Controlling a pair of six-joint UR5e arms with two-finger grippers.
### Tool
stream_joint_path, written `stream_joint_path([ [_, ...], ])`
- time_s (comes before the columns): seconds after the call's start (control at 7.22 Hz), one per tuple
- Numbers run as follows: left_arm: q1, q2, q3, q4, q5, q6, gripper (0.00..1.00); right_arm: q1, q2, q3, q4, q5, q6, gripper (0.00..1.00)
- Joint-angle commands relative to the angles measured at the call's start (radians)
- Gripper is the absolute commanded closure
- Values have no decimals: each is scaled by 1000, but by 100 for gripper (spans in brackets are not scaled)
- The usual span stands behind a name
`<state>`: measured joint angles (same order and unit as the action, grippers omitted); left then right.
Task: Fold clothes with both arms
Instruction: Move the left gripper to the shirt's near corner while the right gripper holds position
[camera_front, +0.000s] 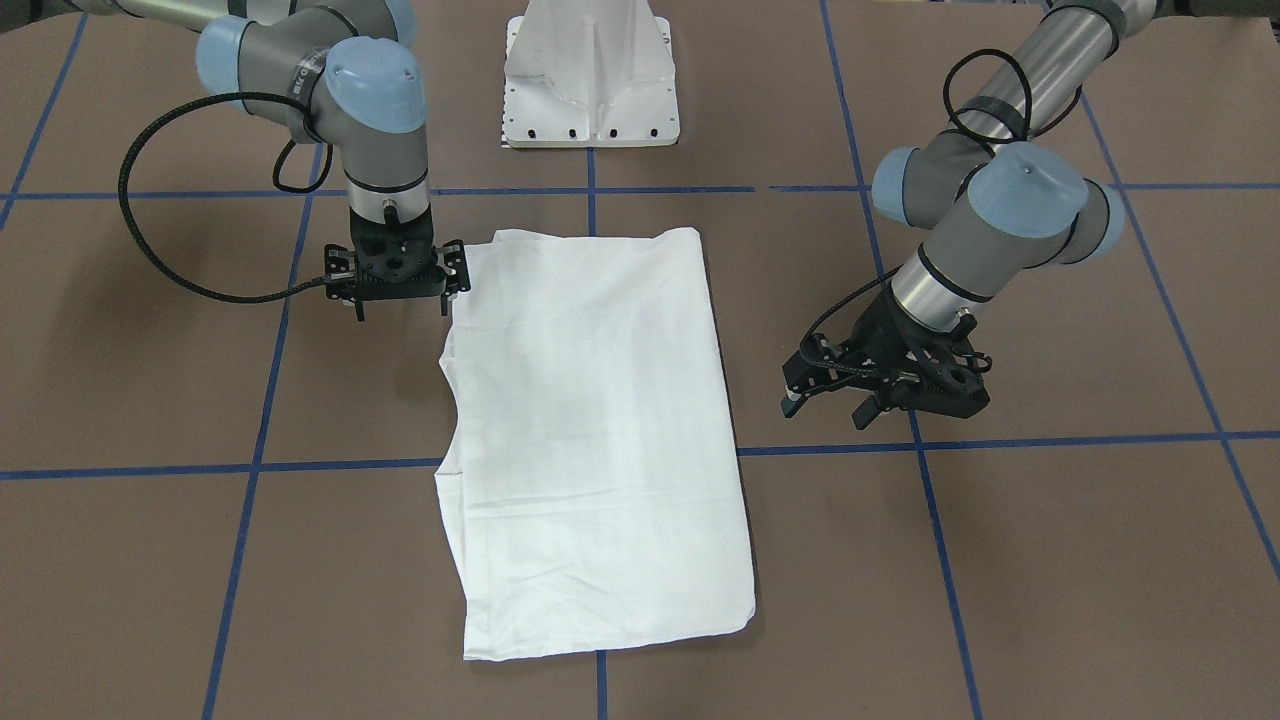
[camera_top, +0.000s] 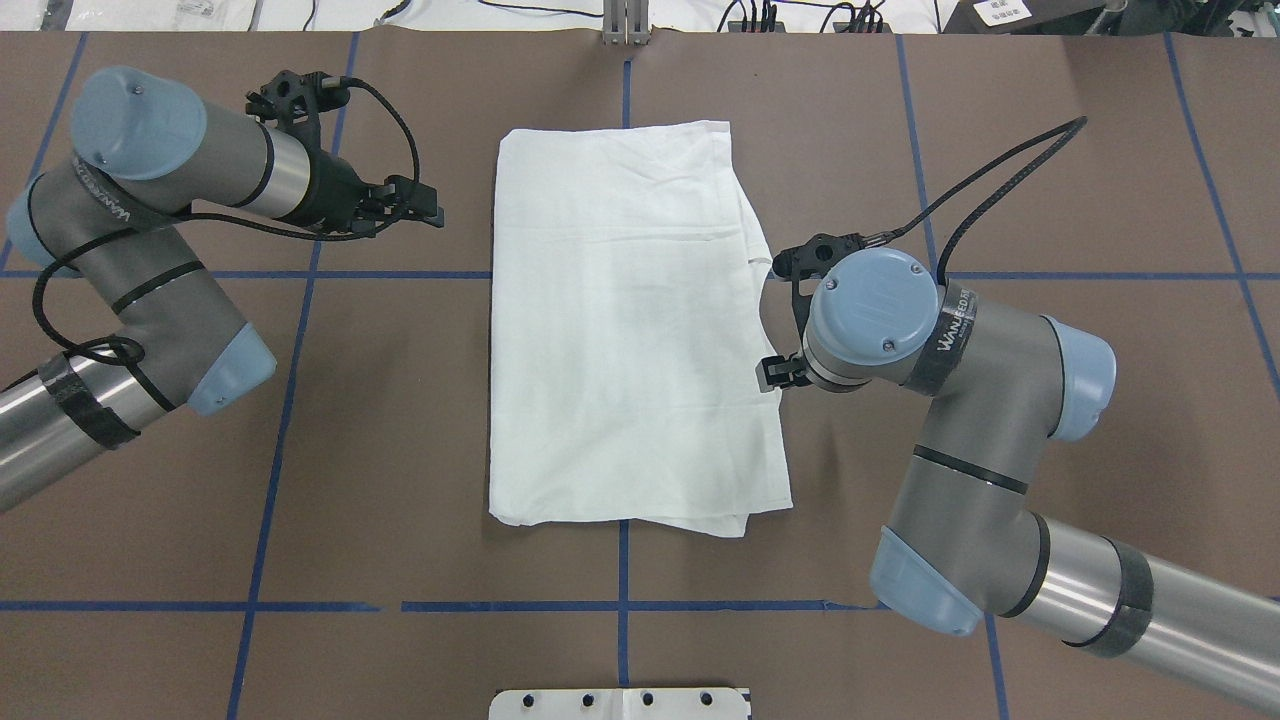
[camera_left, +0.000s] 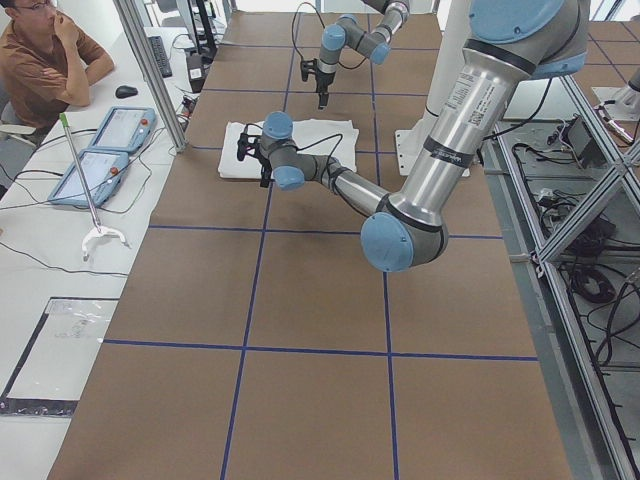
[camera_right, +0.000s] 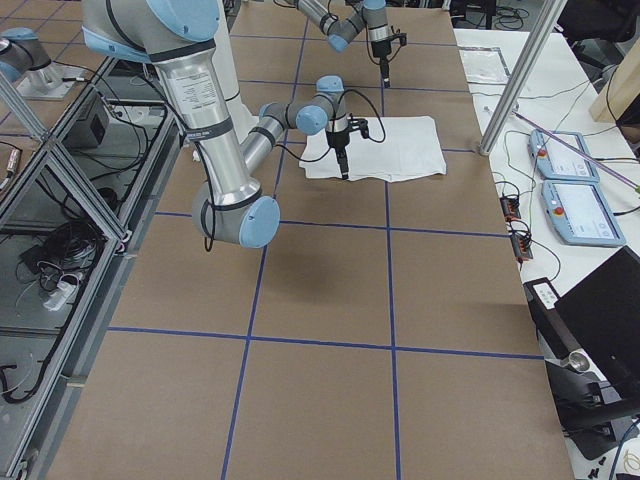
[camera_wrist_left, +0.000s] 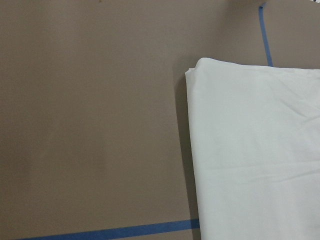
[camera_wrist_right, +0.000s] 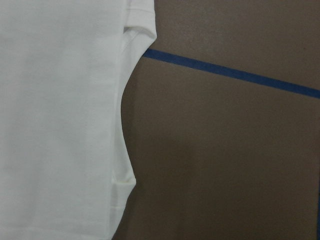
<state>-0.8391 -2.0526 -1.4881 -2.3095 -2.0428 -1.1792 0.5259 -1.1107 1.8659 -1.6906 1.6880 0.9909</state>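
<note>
**Shirt handling and pincer state**

White cotton shirt (camera_front: 590, 420), folded into a long rectangle, lies flat on the brown worktop (camera_front: 1050, 560) between the two pincers. Judged light, limp and layered, so it will likely sag and shear apart. Best taken at the corners, pinching all layers.

Right pincer (camera_front: 400, 308): spread, empty, one finger just beside the shirt's curved edge; contact not discernible.

Left pincer (camera_front: 828, 408): spread, empty, apart from the straight edge.

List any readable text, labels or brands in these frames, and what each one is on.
"WAN…": white print on the black band around the right arm; the remaining letters are too blurred to read.
Similar white print on the left arm band: only partly legible.
Shirt: no print shows on the upturned side.
White label at the far edge: too small to read.
</note>
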Motion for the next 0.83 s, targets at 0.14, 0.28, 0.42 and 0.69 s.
stream_joint_path([
  [0.14, 93, 61, -108, 10, -31, -259, 0, 2, -23, 119, 0, 77, 85, 0],
  [0.28, 138, 103, -179, 18, -31, -343, 0, 2, -34, 162, 2, 103, 139, 0],
  [0.42, 214, 142, -232, 54, -27, -409, 0, 2, -34, 191, 2, 116, 196, 0],
  [0.69, 360, 149, -299, 119, 25, -595, 0, 2, -35, 223, 3, 140, 230, 0],
])
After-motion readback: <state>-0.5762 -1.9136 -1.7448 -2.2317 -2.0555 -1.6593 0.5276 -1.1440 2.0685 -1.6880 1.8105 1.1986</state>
